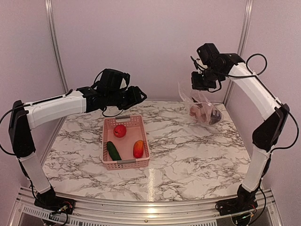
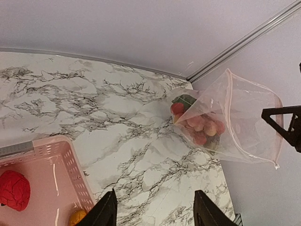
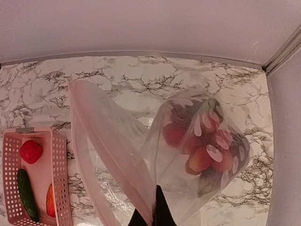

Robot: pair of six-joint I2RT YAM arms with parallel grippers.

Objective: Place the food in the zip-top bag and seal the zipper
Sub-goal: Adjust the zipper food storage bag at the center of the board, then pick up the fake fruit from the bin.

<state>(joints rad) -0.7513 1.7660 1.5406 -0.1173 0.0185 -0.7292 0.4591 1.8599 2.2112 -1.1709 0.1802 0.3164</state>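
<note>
Right gripper (image 1: 201, 87) is clamped tight on the mouth edge of the large clear crinkly plastic zip-top bag (image 1: 197, 101), its dark fingertips (image 3: 161, 216) meeting on the plastic in its own wrist view. Left gripper (image 2: 155, 213) stands wide apart and holds nothing, and it hovers past the 12 o'clock end of the basket in the overhead view.

White marble-pattern table (image 1: 188, 155) with grey veins carries the rest. The zip-top bag hangs from the right gripper over the table's 2 o'clock corner; whether its bottom touches the surface I cannot tell. Its mouth gapes, and the thin pale pink zipper (image 3: 110, 146) runs unpressed along the edge, from 10 o'clock down to the fingertips at 6 o'clock in the right wrist view. Small red and tan toy balls (image 3: 202, 146), with a green piece and a dark one, lie bunched in the bag's lower end.

Pink latticed plastic rectangular basket (image 1: 146, 146) sits just toward 9 o'clock from the table's middle. Inside it, a dark green toy cucumber (image 1: 113, 150) lies at 7 o'clock, an orange-red toy fruit (image 1: 138, 149) at 5 o'clock, and a round red toy tomato (image 1: 119, 131) at 12 o'clock, none touching another.
</note>
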